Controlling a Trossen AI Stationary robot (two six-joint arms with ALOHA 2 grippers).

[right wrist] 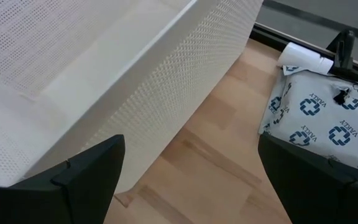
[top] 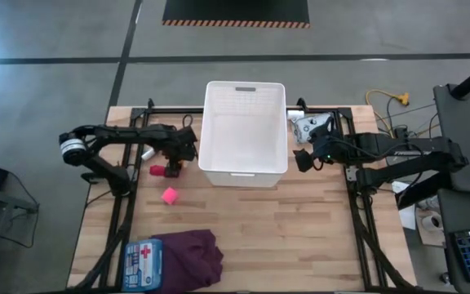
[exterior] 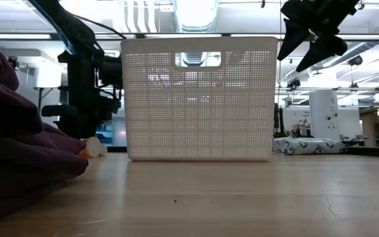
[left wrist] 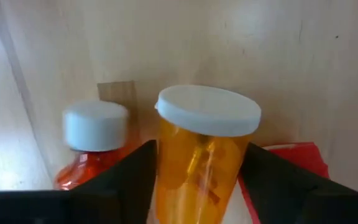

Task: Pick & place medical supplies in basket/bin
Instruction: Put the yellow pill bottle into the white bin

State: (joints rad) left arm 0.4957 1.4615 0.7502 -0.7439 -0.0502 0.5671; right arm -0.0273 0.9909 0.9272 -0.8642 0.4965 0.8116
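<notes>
My left gripper [top: 176,155] is just left of the white perforated basket [top: 243,131] and is shut on an orange pill bottle with a white cap [left wrist: 202,149]. A red-orange bottle with a white cap [left wrist: 95,140] and a red item [left wrist: 294,158] lie right beside it on the wood. The pink cube [top: 169,195] sits nearer the front. The blue first-aid pouch [top: 143,263] lies at the near left edge. My right gripper [top: 300,157] hangs open and raised [exterior: 311,43] at the basket's right side. The white-blue patterned pouch [right wrist: 319,121] lies on the table beyond it. My left gripper pinches the orange pill bottle by its clear orange body [left wrist: 169,168], below the white cap, one finger [left wrist: 132,177] on each side. The bottle is between the fingers with the top of its cap towards the wrist camera. Whether it is lifted off the table, I cannot tell.
A dark purple cloth [top: 190,257] is heaped at the near edge beside the blue pouch and fills the low view's left [exterior: 18,145]. A white roll [right wrist: 303,59] lies by the patterned pouch. Bare wood stretches in front of the basket [top: 300,229].
</notes>
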